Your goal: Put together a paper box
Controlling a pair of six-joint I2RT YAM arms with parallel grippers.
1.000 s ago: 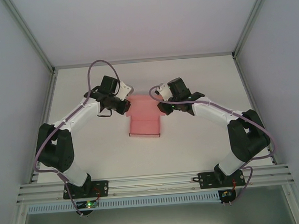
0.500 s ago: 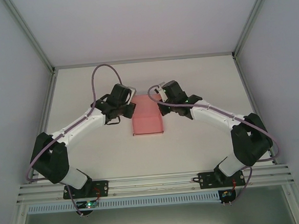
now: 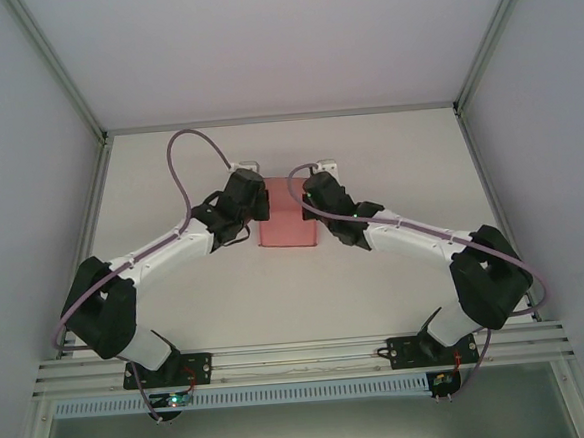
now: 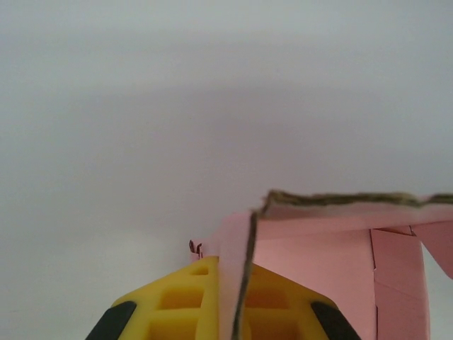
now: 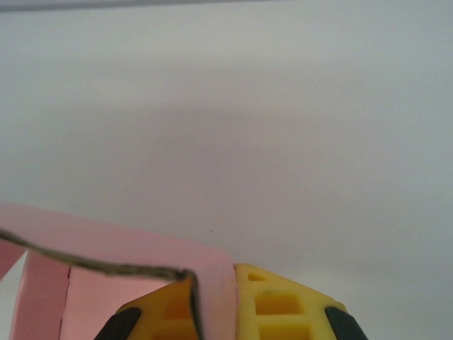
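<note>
The paper box (image 3: 288,231) sits squarely between the arms: left gripper (image 3: 254,198) pinches its left wall, right gripper (image 3: 316,192) pinches its right, both equally near.

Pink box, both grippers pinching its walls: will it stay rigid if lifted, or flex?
Probably flexes: the paper box is thin card, and the edge pinched in the left gripper looks sheet-thin. Likely very light, so a push would slide it on the table. With the right gripper clamping another wall, pulling apart may buckle it.
</note>
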